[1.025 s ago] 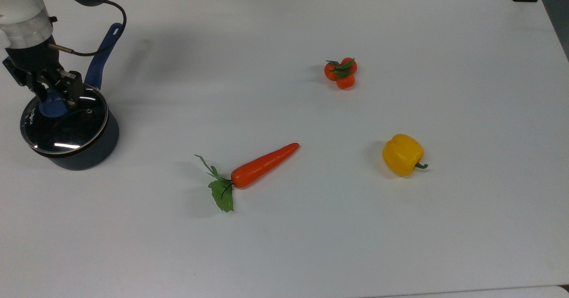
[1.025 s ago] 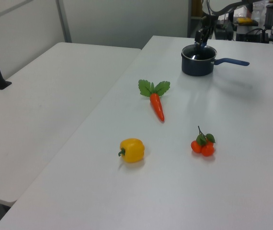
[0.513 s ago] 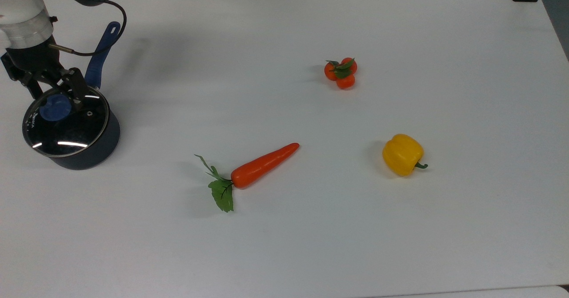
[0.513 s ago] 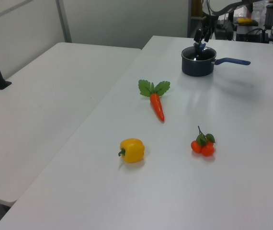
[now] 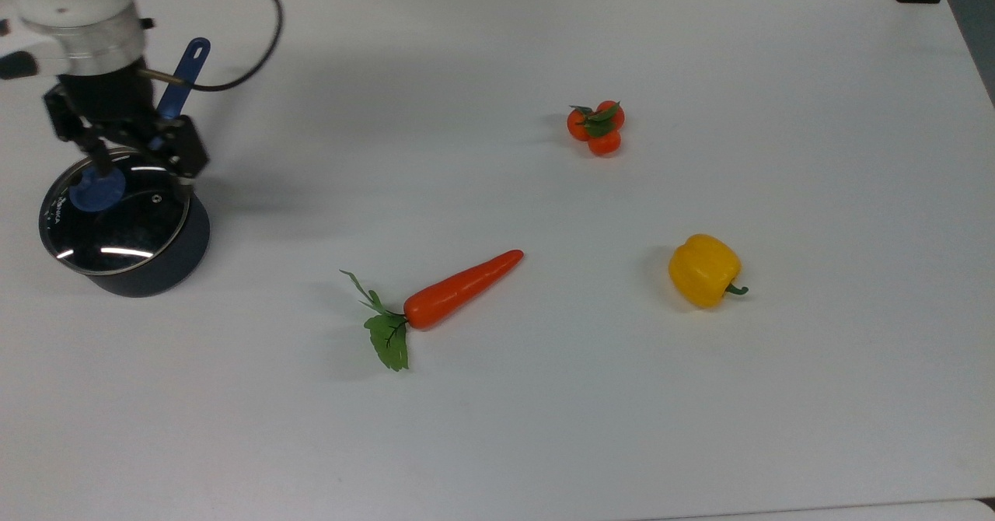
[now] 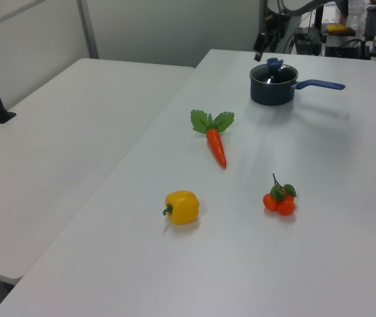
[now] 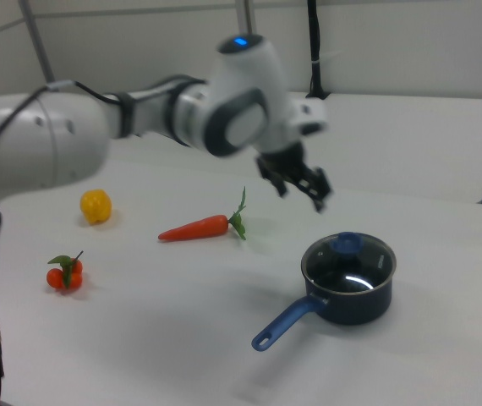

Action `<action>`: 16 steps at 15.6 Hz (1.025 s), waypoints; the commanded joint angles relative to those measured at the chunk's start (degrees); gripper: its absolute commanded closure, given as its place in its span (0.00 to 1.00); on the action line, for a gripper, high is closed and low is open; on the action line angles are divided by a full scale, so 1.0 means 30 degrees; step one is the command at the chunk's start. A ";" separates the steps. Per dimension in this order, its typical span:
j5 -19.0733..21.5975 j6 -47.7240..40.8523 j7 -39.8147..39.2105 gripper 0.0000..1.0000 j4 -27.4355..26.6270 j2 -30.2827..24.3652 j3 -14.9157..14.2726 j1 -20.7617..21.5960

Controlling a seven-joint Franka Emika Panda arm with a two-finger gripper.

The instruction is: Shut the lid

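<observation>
On the white table (image 5: 544,428), far corner of the top view's left: we have let go and lifted clear.

Largest first: our arm has risen off the dark pot (image 5: 159,260) since a second ago, gripper (image 5: 132,152) now spread and empty, above the pot. The lid (image 5: 116,222), clear glass in a metal rim, sits flat on the pot, so the closing looks done. Smallest: its rounded blue knob (image 5: 97,192), smooth plastic like the long pot handle (image 7: 287,321).
</observation>
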 commanded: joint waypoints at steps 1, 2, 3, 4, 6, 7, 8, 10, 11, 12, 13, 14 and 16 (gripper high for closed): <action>-0.2187 -0.2821 0.3642 0.00 -0.1854 -0.2519 -0.0144 0.2998; -0.2686 -0.3993 0.4201 0.00 -0.1971 -0.2929 -0.0085 0.3701; -0.2923 -0.5136 0.4265 0.00 -0.2059 -0.3484 -0.0027 0.4289; -0.2925 -0.6192 0.4150 0.00 -0.2321 -0.4157 0.0003 0.4788; -0.2751 -0.7632 0.3915 0.00 -0.3168 -0.5825 0.0033 0.5638; -0.2604 -0.8102 0.3740 0.00 -0.3782 -0.6762 0.0004 0.6048; -0.2487 -0.8484 0.3535 0.00 -0.4456 -0.7699 -0.0026 0.6487; -0.2369 -0.9275 0.3475 0.00 -0.5600 -0.9196 -0.0201 0.7279; -0.2224 -0.9772 0.3475 0.00 -0.5750 -0.9696 -0.0260 0.7515; -0.1758 -1.0299 0.3475 0.00 -0.5722 -0.9933 -0.0289 0.7488; -0.0912 -1.0681 0.3388 0.00 -0.5664 -1.0051 -0.0609 0.7430; -0.0730 -1.0714 0.3184 0.00 -0.5664 -1.0111 -0.0844 0.7429; -0.0728 -1.0744 0.2918 0.00 -0.5664 -0.9994 -0.0905 0.7371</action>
